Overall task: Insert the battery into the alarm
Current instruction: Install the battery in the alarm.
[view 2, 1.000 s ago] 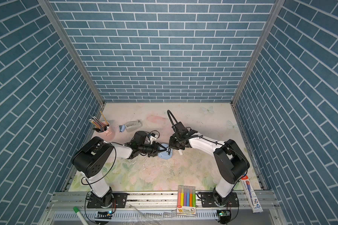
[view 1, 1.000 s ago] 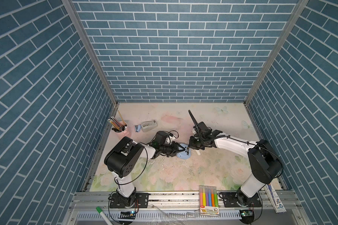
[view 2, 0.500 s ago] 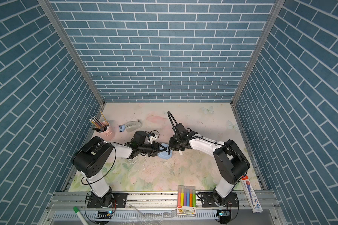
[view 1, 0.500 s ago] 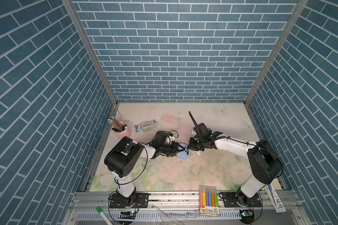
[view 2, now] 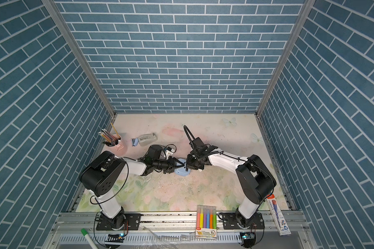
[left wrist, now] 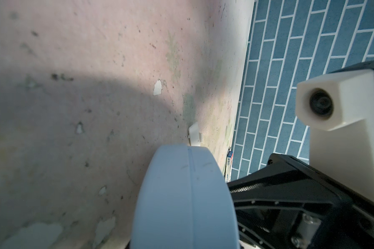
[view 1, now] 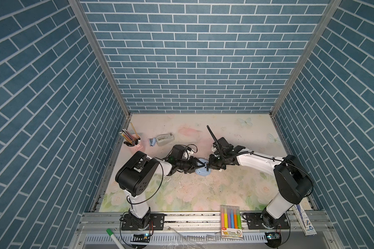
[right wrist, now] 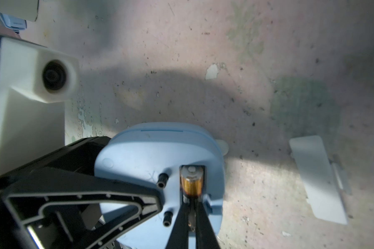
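Presently, our left fingers (right wrist: 84, 183) clamp the alarm (right wrist: 143, 163) by its edges; right fingers (right wrist: 204, 228) press on the battery (right wrist: 191, 183) at its dark end; we judge it light, rigid, slippery.

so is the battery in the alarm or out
At least partly in: the battery lies in the open slot on the back of the alarm, right gripper pressing on its dark end.

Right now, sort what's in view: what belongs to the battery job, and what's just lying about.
Job:
- alarm
- battery
- left gripper, gripping the alarm
- right gripper, pressing on the battery
- white lid, likely the alarm's

Lying about:
- pencil cup
- tape dispenser
- highlighters
- pen box
- green marker
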You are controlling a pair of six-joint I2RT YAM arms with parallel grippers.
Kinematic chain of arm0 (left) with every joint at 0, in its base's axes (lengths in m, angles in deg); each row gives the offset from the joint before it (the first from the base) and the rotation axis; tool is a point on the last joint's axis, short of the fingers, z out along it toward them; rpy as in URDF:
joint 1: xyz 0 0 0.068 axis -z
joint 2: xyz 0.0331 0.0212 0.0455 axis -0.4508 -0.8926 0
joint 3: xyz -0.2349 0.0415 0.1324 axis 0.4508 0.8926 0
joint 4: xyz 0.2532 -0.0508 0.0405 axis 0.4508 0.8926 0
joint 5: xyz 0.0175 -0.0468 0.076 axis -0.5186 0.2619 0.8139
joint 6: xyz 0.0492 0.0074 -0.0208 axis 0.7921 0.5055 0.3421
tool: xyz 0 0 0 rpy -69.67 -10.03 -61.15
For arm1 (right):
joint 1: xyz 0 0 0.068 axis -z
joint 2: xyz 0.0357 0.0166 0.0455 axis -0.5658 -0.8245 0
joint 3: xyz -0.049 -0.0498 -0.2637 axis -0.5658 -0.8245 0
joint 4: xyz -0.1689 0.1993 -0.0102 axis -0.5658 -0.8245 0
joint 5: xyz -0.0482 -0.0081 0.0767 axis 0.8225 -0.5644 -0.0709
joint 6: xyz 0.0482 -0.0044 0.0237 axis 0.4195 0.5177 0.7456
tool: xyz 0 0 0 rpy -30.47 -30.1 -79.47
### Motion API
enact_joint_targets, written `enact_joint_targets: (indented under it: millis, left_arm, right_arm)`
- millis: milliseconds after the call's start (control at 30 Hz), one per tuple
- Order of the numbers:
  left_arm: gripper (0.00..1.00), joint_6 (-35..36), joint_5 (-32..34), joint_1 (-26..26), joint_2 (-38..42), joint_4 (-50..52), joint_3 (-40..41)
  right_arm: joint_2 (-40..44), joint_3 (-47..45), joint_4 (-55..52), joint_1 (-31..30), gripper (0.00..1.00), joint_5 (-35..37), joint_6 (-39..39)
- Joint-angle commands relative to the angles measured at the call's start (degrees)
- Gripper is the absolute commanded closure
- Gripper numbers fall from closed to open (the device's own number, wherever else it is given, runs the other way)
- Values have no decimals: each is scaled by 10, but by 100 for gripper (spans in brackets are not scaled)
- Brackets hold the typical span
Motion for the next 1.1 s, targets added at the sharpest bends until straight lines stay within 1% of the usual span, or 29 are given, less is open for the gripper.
enact_joint_targets:
  millis: [0, 167, 300, 600, 867, 1067]
  left_arm:
    - [100, 9, 28, 3, -13, 47, 0]
    - [100, 8, 27, 3, -15, 48, -1]
    - [100, 9, 27, 3, -18, 47, -3]
    - [100, 8, 26, 2, -19, 44, -1]
    - [100, 7, 26, 2, -20, 42, 0]
    - [100, 7, 27, 2, -20, 42, 0]
  right_arm:
    - [-8, 27, -45, 11, 89, 22, 7]
    - [-11, 47, -50, 24, 89, 30, 7]
    - [-21, 53, -44, 29, 86, 35, 12]
    - [-61, 69, -19, 31, 83, 6, 14]
    - [-56, 57, -1, 29, 83, -4, 17]
    - [-44, 42, -2, 24, 83, 2, 24]
